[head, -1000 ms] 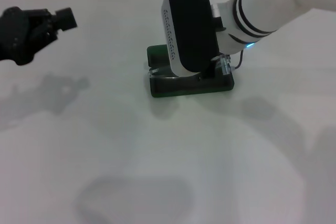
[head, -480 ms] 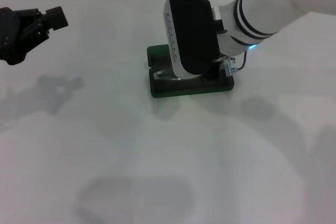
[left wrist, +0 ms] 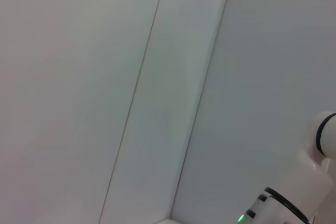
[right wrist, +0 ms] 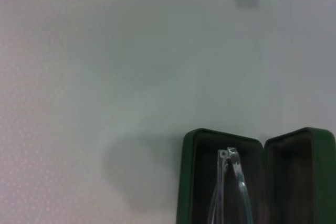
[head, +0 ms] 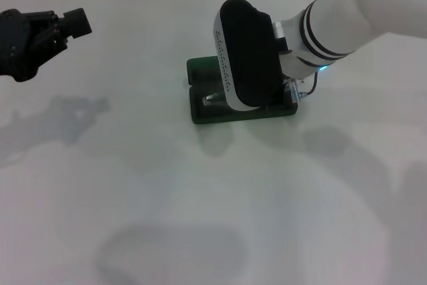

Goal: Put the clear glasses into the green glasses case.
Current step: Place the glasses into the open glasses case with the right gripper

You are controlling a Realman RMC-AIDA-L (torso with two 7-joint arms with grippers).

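Clear glasses lie over open green glasses case, in one compartment. Right gripper directly above case; you cannot tell whether it grips. Left gripper parked well apart. Expect light, slippery, brittle plastic; hold frame front, not thin temple arms.

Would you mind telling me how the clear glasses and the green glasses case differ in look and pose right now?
The clear glasses are see-through and colourless; the green glasses case is opaque dark green. The glasses are thin and spindly, while the case is a broad rectangular shell with rounded corners. The case lies open on the table in two halves; the glasses sit in one half, under the right gripper. The left gripper is far off to the side.
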